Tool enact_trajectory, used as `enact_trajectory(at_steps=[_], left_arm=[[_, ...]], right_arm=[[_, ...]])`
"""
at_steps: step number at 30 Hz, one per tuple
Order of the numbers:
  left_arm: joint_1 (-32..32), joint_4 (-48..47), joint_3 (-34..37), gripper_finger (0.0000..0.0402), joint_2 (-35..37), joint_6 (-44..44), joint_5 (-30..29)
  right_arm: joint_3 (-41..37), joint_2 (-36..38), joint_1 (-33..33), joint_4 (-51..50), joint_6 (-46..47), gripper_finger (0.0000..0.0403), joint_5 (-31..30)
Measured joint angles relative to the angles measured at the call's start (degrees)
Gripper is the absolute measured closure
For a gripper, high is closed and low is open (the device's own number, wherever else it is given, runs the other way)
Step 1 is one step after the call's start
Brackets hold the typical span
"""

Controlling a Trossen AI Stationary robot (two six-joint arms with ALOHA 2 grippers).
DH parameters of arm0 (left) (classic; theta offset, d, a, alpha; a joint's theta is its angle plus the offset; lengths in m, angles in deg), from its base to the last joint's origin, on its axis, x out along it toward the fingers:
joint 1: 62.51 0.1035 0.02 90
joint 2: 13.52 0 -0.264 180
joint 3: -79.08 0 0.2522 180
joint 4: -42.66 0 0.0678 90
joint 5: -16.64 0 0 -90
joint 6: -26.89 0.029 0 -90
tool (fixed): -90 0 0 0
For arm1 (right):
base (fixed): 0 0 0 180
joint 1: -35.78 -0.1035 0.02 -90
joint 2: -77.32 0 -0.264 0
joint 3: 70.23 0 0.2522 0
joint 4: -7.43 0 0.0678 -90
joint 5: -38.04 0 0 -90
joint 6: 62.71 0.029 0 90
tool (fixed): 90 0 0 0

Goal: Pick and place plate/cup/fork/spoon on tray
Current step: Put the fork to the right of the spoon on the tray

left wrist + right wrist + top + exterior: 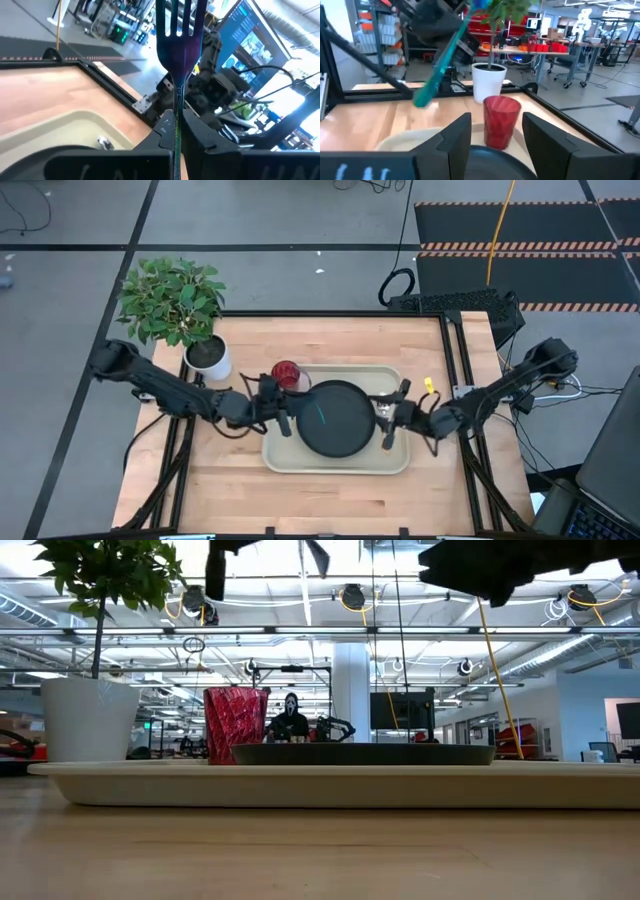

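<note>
The beige tray point(280, 455) lies mid-table with the black plate point(345, 430) on it. The dark red cup point(287, 374) stands in the tray's far left corner. A shiny spoon bowl point(383, 411) rests on the tray right of the plate, its handle hidden under my right gripper. My left gripper point(290, 416) is over the plate's left rim, shut on the teal-handled fork point(321, 412). My right gripper point(392, 418) hovers open over the tray's right end, nothing between its fingers. My left gripper pinches the fork between its two fingers, on the slim handle just behind the neck point(176, 131). The fingers come level from the table's left. The fork is lifted clear over the plate and tilted, tines point(180, 20) past the fingertips, the handle's free end point(422, 100) slanting down.
A white pot with a green plant point(208, 358) stands at the far left of the table, next to the cup. A small yellow tag is on my right gripper. Bare wood shows in front of the tray point(320, 850).
</note>
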State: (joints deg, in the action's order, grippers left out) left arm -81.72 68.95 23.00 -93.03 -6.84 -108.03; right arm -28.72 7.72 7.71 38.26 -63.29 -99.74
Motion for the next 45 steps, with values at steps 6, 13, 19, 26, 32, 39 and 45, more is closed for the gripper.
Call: enact_trajectory(at_steps=[6,13,19,26,32,39,45], left_arm=[[1.0,6.6,-0.4,0.0389,-4.9,0.8,-0.3],[1.0,5.9,-6.5,0.0392,-8.6,6.2,-2.0],[0.9,-2.0,-11.3,0.0391,-10.7,8.1,-4.7],[1.0,-3.0,-14.2,0.0392,-13.3,8.3,-5.4],[1.0,-2.2,-14.7,0.0392,-13.2,8.9,-5.4],[1.2,-2.7,-14.7,0.0390,-13.2,9.3,-5.5],[1.8,-2.7,-14.7,0.0392,-13.2,10.0,-5.4]], right_arm=[[8.1,-6.8,-0.1,-1.2,-1.8,0.0234,4.2],[12.0,-12.0,0.0,-4.8,-5.7,0.0234,-1.9],[12.1,-12.1,-0.5,-2.4,-5.4,0.0234,-1.7],[12.1,-11.9,-0.8,-3.7,-3.7,0.0234,-1.6],[12.1,-11.9,0.3,-4.7,-0.5,0.0234,-1.5],[12.1,-11.9,2.6,-5.1,2.9,0.0234,-1.4],[12.1,-13.6,5.3,-2.9,6.1,0.0234,4.0]])
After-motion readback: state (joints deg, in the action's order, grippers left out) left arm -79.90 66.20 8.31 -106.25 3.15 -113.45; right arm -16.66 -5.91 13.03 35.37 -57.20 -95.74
